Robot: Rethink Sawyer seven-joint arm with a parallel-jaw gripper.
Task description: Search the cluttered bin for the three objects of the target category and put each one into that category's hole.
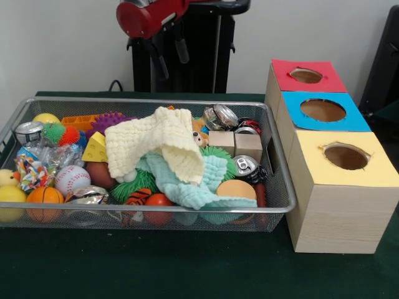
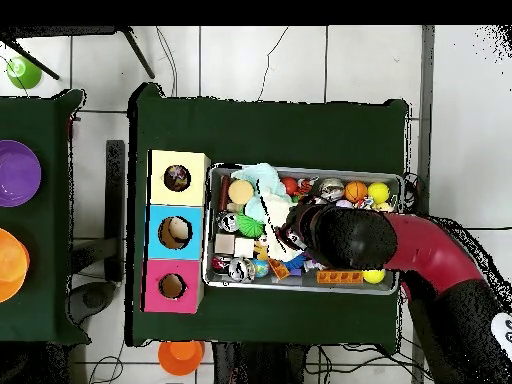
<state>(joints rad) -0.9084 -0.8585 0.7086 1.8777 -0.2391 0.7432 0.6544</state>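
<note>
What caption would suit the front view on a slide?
Red robot arm hangs above a wire bin of cloths, balls and cans, beside a wooden box with red, blue and yellow holes.

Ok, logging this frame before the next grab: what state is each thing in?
gripper: raised above the bin, empty, fingers apart
wire bin: full of clutter
cream cloth: draped over the toys
soda can: lying on its side
yellow hole: open
blue hole: open
red hole: open

One camera faces the bin (image 1: pixel 149 168) at an angle from above; the other looks straight down; both show bin and boxes (image 1: pixel 330 168).
</note>
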